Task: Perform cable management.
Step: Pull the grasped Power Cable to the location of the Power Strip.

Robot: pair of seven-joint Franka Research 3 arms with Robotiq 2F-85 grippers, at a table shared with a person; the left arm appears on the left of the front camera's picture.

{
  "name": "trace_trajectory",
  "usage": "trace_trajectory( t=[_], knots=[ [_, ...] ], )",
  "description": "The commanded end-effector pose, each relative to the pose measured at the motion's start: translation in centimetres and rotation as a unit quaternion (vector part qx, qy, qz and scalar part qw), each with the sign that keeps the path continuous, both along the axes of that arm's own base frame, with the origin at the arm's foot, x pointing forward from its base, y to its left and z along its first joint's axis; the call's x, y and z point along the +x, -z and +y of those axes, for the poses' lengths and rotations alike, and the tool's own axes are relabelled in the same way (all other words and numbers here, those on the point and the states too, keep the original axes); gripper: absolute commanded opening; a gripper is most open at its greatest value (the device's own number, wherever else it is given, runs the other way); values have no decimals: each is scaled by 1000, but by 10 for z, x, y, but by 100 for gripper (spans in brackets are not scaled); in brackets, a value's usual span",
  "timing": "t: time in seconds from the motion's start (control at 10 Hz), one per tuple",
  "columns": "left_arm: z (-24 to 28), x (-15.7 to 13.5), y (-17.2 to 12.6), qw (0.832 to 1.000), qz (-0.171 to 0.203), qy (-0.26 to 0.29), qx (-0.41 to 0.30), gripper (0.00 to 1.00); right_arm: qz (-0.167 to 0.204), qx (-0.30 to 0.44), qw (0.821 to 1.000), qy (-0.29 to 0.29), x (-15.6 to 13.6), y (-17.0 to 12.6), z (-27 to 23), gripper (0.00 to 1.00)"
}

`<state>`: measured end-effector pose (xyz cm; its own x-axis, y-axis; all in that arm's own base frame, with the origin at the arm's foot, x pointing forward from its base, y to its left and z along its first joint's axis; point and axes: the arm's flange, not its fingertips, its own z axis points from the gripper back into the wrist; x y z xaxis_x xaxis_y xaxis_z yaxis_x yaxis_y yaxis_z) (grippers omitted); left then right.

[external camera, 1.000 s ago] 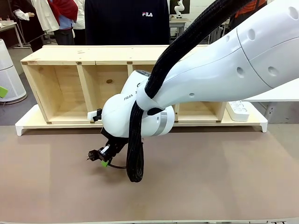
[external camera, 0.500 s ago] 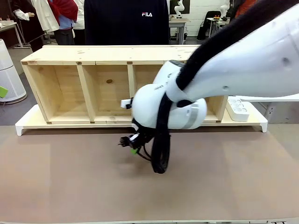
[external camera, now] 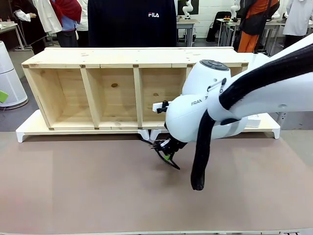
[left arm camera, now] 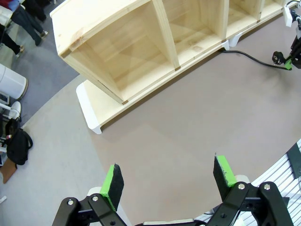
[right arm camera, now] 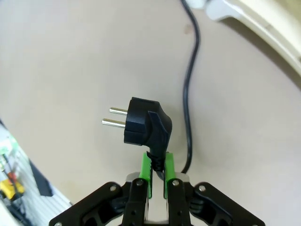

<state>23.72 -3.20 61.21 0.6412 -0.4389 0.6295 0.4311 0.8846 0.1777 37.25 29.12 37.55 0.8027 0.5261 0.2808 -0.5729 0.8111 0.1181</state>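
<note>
Just before the wooden shelf [external camera: 112, 88], your right gripper [external camera: 167, 152] is clamped on the cable [right arm camera: 189, 89] right behind its plug [right arm camera: 141, 125], whose prongs [right arm camera: 115, 117] point to nine o'clock in its wrist view. Your left gripper [left arm camera: 169, 178] hangs wide, holding nothing.

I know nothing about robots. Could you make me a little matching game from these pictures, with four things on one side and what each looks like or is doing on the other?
Things:
1. left tool
2. right tool
3. plug
4. wooden shelf

States:
A. pale, with open compartments
B. shut on the cable
C. open, holding nothing
D. black, with two metal pins

Pairs: 1-C, 2-B, 3-D, 4-A
</note>
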Motion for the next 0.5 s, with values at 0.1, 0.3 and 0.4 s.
trace_trajectory(
  t=[0.1,0.3,0.4],
  knots=[
    [1,0,0,1000,-1,-1,-1,100,11,-13,998,60,-3,-5,-40,14],
    [1,0,0,1000,-1,-1,-1,100,13,2,995,98,1,-5,-74,14],
    [1,0,0,1000,-1,-1,-1,100,13,10,993,119,5,-7,-90,14]
  ],
)
